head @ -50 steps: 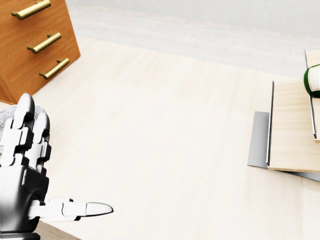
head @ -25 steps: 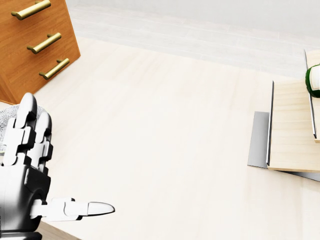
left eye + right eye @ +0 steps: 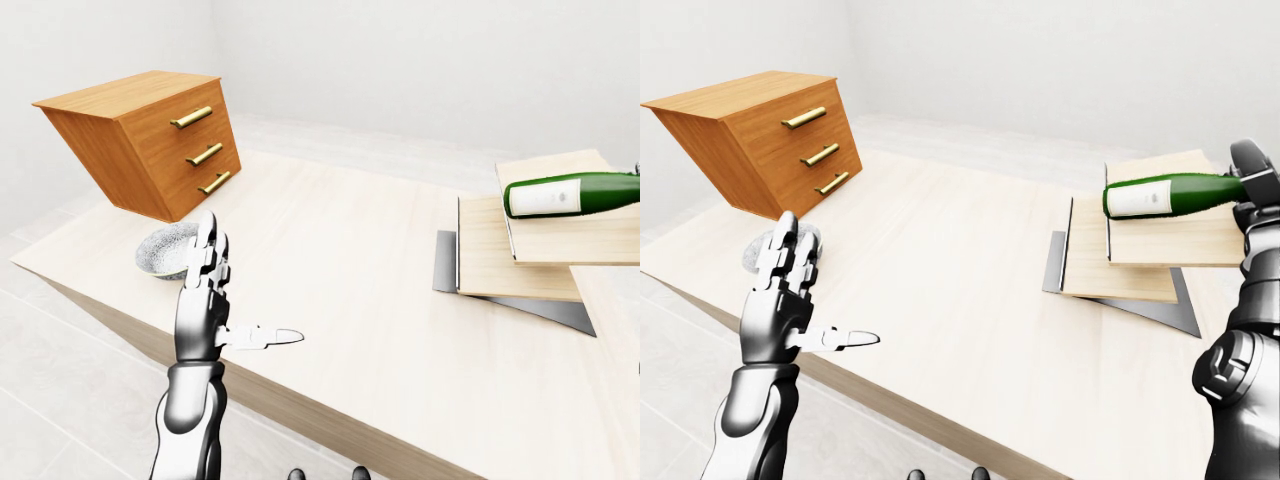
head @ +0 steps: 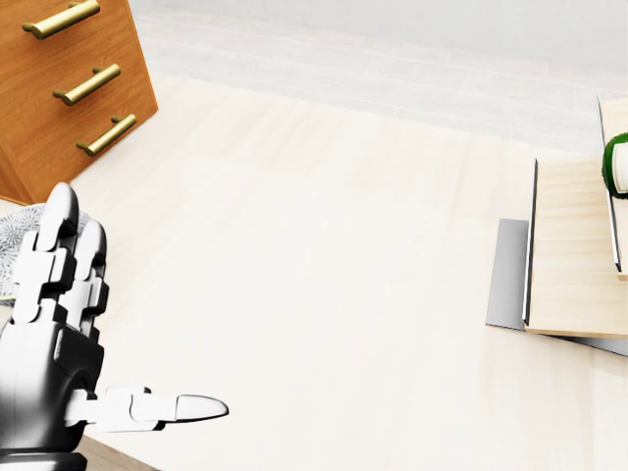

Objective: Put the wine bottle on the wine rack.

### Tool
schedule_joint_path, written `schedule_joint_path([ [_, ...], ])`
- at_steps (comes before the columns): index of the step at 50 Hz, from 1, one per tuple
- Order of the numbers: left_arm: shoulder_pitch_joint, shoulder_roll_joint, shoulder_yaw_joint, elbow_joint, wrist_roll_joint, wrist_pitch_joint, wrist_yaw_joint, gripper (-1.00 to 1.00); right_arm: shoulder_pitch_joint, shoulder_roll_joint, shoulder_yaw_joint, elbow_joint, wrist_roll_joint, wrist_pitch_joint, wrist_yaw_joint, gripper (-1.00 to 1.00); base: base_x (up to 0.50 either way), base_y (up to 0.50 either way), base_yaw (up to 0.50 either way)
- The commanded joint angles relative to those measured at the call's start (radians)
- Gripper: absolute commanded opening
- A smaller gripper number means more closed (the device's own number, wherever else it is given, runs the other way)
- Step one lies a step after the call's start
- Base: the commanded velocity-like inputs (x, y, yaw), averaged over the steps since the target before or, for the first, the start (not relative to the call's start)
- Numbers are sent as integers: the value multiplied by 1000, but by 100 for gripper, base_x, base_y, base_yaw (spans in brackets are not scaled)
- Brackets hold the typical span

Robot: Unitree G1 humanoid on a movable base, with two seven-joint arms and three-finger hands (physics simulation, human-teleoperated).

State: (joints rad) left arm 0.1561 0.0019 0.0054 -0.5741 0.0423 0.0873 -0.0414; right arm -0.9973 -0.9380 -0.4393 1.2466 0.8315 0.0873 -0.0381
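The wine bottle [image 3: 1170,194] lies on its side at the far right of the pale wooden surface [image 3: 340,280], above the stepped light-wood boards of the wine rack [image 3: 520,250]. Its white label faces the camera and its base points left. In the right-eye view its neck end runs to the right robot hand [image 3: 1255,195], whose fingers [image 3: 1248,158] show just at that end; the view does not show clearly whether they are closed round the bottle, so its grip cannot be told.

The left robot hand [image 3: 212,310] is well apart from the bottle, at the near left edge of the surface. It is released: two fingers point straight up and the thumb sticks out sideways to the right, holding nothing.

Just beyond that hand sits a small grey bowl [image 3: 168,248], and farther left a brown chest of drawers [image 3: 150,140] with three brass handles stands upright on the surface.
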Motion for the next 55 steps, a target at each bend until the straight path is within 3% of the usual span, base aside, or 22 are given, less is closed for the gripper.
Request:
schedule_joint_path([
  [1, 2, 0, 0, 7, 0, 0, 0, 100, 19, 3, 18, 16, -13, 0, -16, 91, 0, 0, 0],
  [3, 2, 0, -2, 3, 0, 0, 1, 100, 19, 1, 17, 17, -12, 0, -17, 100, 0, 0, 0],
  [33, 4, 1, 1, 7, -4, 0, 1, 100, 59, -25, 17, 16, -35, 0, -59, 100, 0, 0, 0],
  [55, 1, 0, 1, 22, -6, 0, 2, 100, 151, -94, -21, 18, -8, 0, -24, 100, 0, 0, 0],
])
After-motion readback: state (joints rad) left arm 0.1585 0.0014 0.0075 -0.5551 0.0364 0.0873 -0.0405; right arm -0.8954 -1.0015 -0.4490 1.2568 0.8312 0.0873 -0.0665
